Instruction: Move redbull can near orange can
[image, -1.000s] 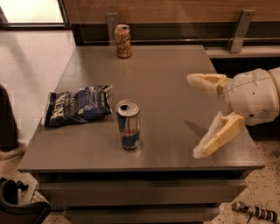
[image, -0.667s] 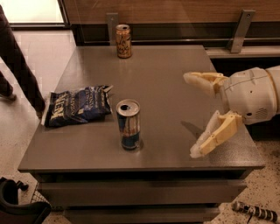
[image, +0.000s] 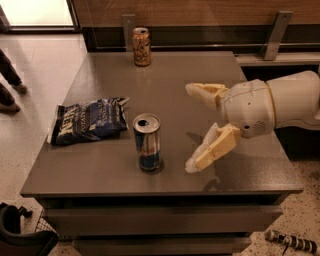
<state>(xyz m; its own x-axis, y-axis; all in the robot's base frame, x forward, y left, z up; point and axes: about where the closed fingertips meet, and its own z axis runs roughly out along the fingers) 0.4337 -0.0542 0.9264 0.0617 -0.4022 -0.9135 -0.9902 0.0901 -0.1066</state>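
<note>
Gripper (image: 190, 128) agape, R of redbull can (image: 148, 143)

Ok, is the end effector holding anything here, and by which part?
Nothing is held. The end effector hangs open over the table, beside the redbull can and apart from it.

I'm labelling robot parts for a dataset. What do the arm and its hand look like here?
The hand, over the right side of the table and right of the redbull can, has two cream-yellow tapered fingers with paler tips. They join a rounded white wrist housing with a small dotted patch, then a thick white arm. No cables show.
</note>
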